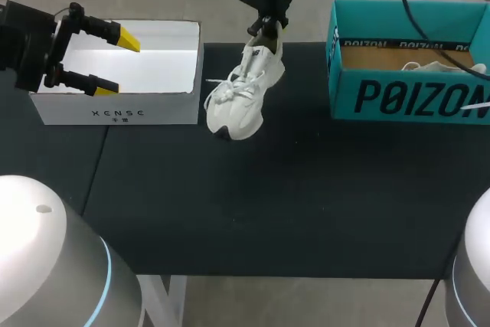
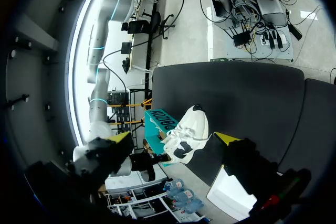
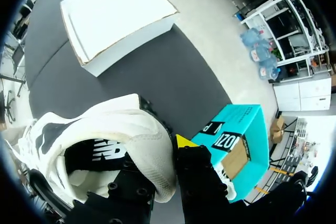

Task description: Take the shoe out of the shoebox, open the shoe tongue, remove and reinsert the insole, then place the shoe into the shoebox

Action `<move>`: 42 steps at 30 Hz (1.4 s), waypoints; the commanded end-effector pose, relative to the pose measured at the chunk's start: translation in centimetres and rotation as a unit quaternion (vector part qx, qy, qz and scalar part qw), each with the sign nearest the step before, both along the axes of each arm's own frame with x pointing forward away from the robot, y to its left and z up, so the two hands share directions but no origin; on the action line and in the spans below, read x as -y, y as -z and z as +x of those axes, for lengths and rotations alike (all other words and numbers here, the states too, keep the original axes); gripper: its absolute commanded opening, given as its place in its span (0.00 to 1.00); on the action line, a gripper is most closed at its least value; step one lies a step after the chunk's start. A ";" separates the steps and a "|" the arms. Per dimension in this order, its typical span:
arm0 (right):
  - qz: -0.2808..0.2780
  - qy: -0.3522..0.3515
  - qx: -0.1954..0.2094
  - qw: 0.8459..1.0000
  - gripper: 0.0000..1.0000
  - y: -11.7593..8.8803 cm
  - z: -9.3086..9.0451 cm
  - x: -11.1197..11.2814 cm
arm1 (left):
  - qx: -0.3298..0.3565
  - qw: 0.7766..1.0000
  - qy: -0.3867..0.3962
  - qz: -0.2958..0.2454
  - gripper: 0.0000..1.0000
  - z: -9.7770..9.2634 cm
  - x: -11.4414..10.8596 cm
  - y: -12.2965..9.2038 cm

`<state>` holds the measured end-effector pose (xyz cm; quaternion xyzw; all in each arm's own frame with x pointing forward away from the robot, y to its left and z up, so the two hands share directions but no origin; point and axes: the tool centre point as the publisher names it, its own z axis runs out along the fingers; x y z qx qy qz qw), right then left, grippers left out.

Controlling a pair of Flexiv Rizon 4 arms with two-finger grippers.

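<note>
The dark table (image 1: pixel 268 204) stretches out nearest the robot. Past its middle the white shoe (image 1: pixel 239 97) is held up in the air, roughly level, toe towards the robot. The toe is clear of the table.

The right gripper (image 1: pixel 264 32), which comes in from the far right and reaches past the middle, is clamped on the shoe's heel collar. In the right wrist view one yellow-tipped finger (image 3: pixel 185 141) presses the outside of the collar and the other is down inside the shoe.

Just beside the shoe on its left sits an open white box (image 1: pixel 115 116). The left gripper (image 1: pixel 115 63) hovers over that box's left end, fingers spread wide, holding nothing. Well apart to the right stands the open teal shoebox (image 1: pixel 406 97), with white laces showing inside.
</note>
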<state>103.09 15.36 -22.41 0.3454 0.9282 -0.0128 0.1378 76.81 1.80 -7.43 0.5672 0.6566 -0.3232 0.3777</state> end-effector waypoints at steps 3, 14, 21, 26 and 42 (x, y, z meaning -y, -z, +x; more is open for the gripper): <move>0.022 0.032 0.017 0.999 0.00 -3.2 -1.3 1.8 | 0.000 1.000 0.001 0.001 1.00 0.1 0.0 0.0; 0.048 0.026 0.017 0.998 0.00 -3.6 -1.6 1.9 | 0.000 1.000 0.001 0.001 1.00 0.1 0.0 0.0; 0.048 0.026 0.017 0.998 0.00 -3.6 -1.6 1.9 | 0.000 1.000 0.001 0.001 1.00 0.1 0.0 0.0; 0.020 0.067 0.043 0.997 0.00 -4.0 2.2 3.0 | 0.000 1.000 0.001 0.001 1.00 0.1 0.0 0.0; 0.005 0.266 0.077 0.961 0.00 -6.9 10.0 12.0 | 0.000 1.000 0.001 0.001 1.00 0.1 0.0 0.0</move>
